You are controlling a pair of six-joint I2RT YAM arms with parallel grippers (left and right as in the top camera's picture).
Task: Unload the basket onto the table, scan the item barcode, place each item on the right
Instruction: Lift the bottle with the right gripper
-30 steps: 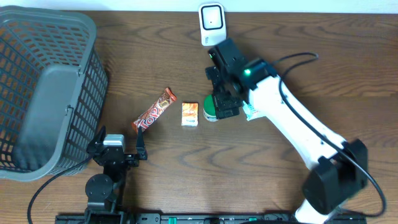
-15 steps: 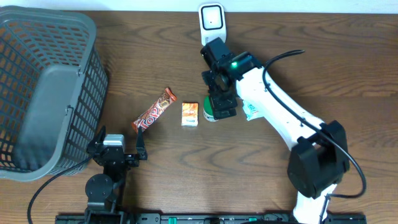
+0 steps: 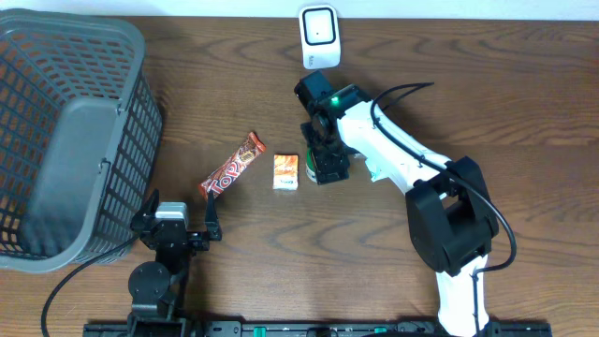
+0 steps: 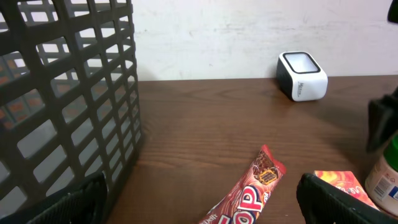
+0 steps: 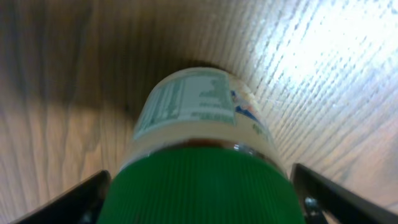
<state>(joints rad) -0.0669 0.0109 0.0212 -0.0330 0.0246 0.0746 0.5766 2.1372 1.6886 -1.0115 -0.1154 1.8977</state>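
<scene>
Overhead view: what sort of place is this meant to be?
Most likely a mock shop checkout set up on a wooden table: a white barcode scanner at the far edge, a grey shopping basket on the left, and packaged goods, a candy bar and a green-capped bottle.

Open counter (image 3: 524, 112) at right
The left was blocked by the basket (image 3: 70, 131); narrow gaps were left between candy bar (image 3: 232, 164), orange box (image 3: 285, 172) and the bottle (image 5: 199, 143) straddled by the right hand (image 3: 329, 168).

The right hand (image 3: 327, 167) hides most of the green-capped bottle (image 5: 196, 118) from overhead.
</scene>
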